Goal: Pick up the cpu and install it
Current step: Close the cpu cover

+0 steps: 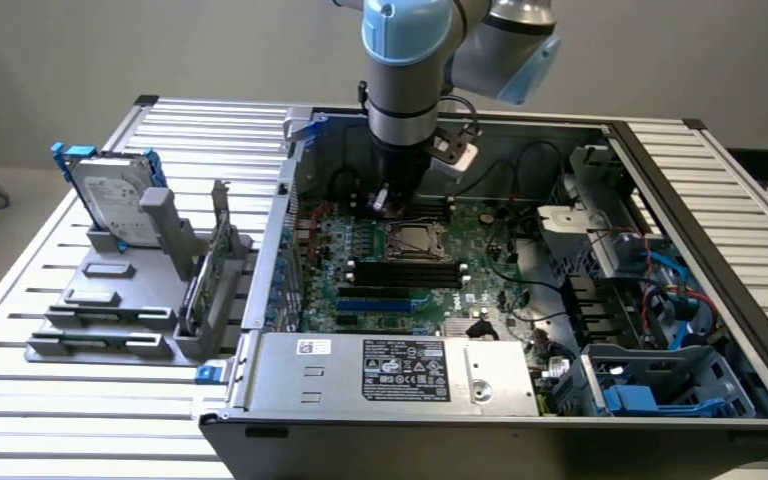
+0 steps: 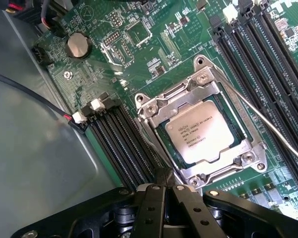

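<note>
Scene: A Universal Robots arm (image 1: pixel 404 60) reaches down into an open computer case (image 1: pixel 704 200) standing on a slatted metal counter (image 1: pixel 37 400).
Tool: The tool (image 1: pixel 386 203) hangs just above the motherboard, close beside the socket (image 2: pixel 154 106). In the wrist view its black fingers (image 2: pixel 151 208) are pressed together, closed, their tips at the socket's edge.
Cpu: The cpu (image 2: pixel 203 134) lies flat inside the socket's metal frame. Its dull silver top faces up with the printed lettering showing. From the exterior view it is the pale square (image 1: pixel 411 238) just below the tool.
Socket lever: A thin wire lever (image 2: pixel 268 126) runs along one side of the socket, slanting away from the frame.
Memory slots: Rows of black memory slots (image 2: pixel 124 144) flank the socket on two sides.
Coin battery: A round silver coin battery (image 2: pixel 78 45) sits on the green board, apart from the socket beyond the near memory slots.
Power supply: A grey power supply (image 1: pixel 404 368) with a dark label lies at the case's edge, nearer the exterior camera than the socket.
Hard drive: A silver hard drive (image 1: pixel 107 195) with blue brackets stands upright in a grey rack (image 1: pixel 104 300) outside the case. It is well apart from the socket, toward the exterior view's left.
</note>
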